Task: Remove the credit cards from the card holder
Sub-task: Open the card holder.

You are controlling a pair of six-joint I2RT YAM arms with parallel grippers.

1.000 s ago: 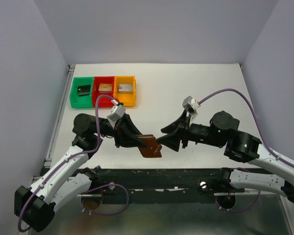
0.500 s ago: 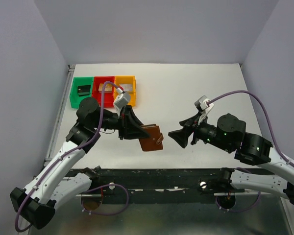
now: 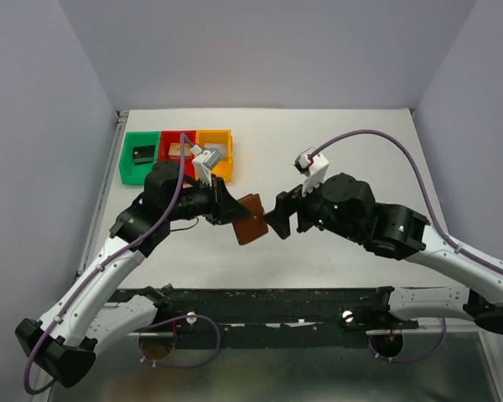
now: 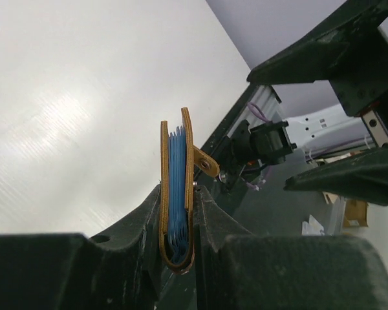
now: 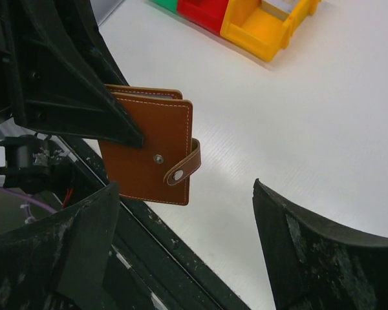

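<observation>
Bins sit in a row at the far-left of the table (image 3: pixel 344 142): green bin (image 3: pixel 127 167), red bin (image 3: pixel 166 137), orange bin (image 3: pixel 228 159), touching side by side; well apart from the card holder. The left arm (image 3: pixel 163 197) overlaps the near rims of the red & orange ones in the top view, so we see their insides only in part.

Contents: black block (image 3: pixel 142 153) in the green; tan block (image 3: pixel 179 149) in the red; grey block (image 3: pixel 217 149) in the orange.

The card holder (image 5: pixel 149 152) hangs in the air over the table's near part, btwn the two arms. The left gripper (image 4: pixel 178 216) is clamped on its folded spine end, one finger per cover; that near finger hides the holder's upper-left corner in the right wrist view. The right gripper (image 5: pixel 187 226) has its jaws wide apart w/ nothing in them, just short of the holder's free edge.

Holder: smooth brown leather, rectangular, pale stitching round the edge, covers nearly together. Its snap tab (image 5: pixel 184 169) curls round the free edge; the tab's snap lies beside the stud (image 5: pixel 157 157) on the face, not on it (so undone, as far as we can tell). The credit cards (image 4: pixel 177 174) show only as thin blue edges packed btwn the covers; we can't tell them from pocket layers.
</observation>
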